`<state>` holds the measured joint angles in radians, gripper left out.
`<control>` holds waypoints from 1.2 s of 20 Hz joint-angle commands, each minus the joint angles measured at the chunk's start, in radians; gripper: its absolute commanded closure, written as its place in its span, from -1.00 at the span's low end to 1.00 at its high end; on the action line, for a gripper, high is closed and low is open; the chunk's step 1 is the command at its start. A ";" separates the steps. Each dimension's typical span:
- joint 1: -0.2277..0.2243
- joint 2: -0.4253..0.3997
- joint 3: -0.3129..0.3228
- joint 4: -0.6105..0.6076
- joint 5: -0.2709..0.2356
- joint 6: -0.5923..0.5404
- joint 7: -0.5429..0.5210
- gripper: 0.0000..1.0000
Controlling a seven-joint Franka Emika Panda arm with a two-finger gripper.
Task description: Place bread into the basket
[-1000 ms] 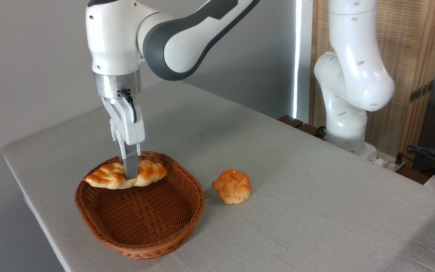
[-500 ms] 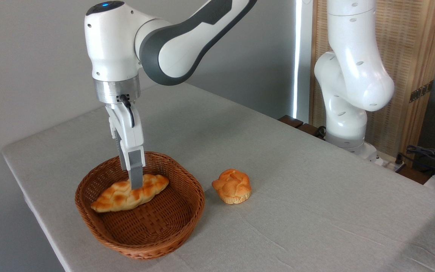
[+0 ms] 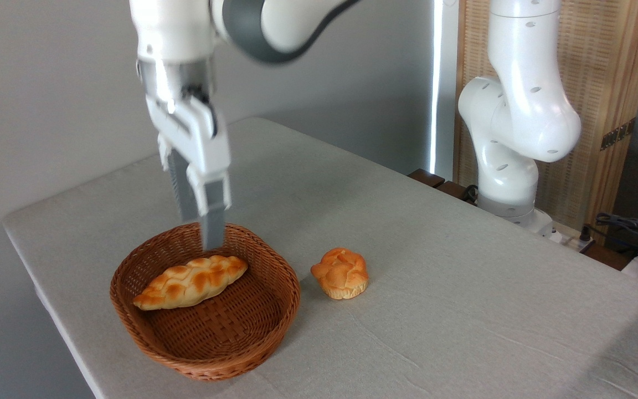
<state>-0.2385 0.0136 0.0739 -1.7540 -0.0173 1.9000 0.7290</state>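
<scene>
Since bread (image 3: 190,282) released into basket (image 3: 274,310), gripper (image 3: 202,230) risen clear, fingers parted, empty.

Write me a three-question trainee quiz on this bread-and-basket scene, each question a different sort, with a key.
1. True or false: the long braided loaf lies inside the basket.
2. Multiple choice: where is the small round bun? A) in the basket B) on the table, right of the basket C) between the jaws
3. Fill in: the gripper hangs above the loaf and holds ____.

Key: 1 true. 2 B. 3 nothing; it is clear of the loaf, and the blur leaves the set of its jaws unclear.
</scene>
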 commanded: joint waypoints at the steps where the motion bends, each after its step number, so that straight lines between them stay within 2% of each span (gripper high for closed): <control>1: 0.060 -0.006 -0.035 0.107 -0.033 -0.174 -0.016 -1.00; 3: 0.143 -0.040 -0.107 0.103 -0.039 -0.226 -0.058 -1.00; 6: 0.163 -0.069 -0.117 0.103 -0.021 -0.298 -0.053 -1.00; 8: 0.183 -0.076 -0.114 0.105 -0.010 -0.308 -0.034 -1.00; 13: 0.183 -0.075 -0.105 0.105 0.014 -0.308 -0.019 -1.00; 18: 0.177 -0.075 -0.059 0.108 0.014 -0.305 0.015 -1.00; 24: 0.176 -0.075 -0.057 0.108 0.014 -0.306 0.015 -1.00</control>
<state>-0.0576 -0.0598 0.0110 -1.6559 -0.0144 1.6137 0.7318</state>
